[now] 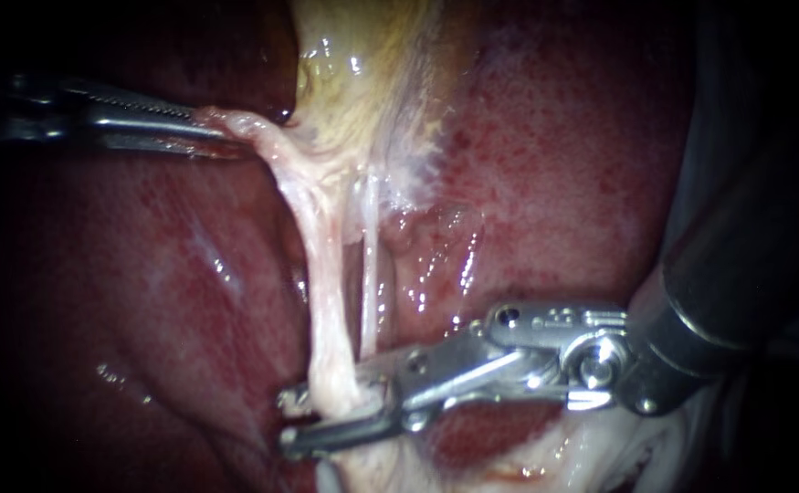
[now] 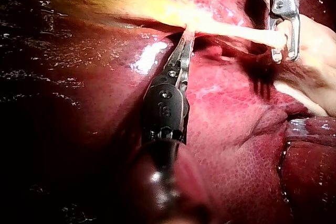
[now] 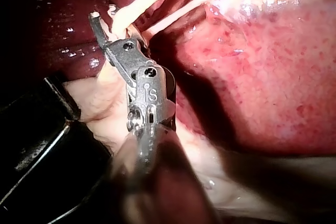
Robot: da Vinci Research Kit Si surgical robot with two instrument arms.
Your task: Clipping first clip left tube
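Low on the left tube (image 1: 326,301) my right instrument (image 1: 291,422) sits astride, jaws apart; my left instrument (image 1: 189,128) has its jaws clamped on the tissue strand (image 1: 239,123). Risk: closing could catch the thin right tube (image 1: 370,274) just beside.

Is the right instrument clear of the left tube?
No, the left tube runs through the gap at the open tip of the right instrument.

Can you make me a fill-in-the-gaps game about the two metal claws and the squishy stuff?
The left instrument has its claw shut on pale tissue next to the yellowish ____.
The right instrument has its claw ____ around the left tube.
The dark red organ behind the tube is the ____.
Missing words: gallbladder; open; liver.
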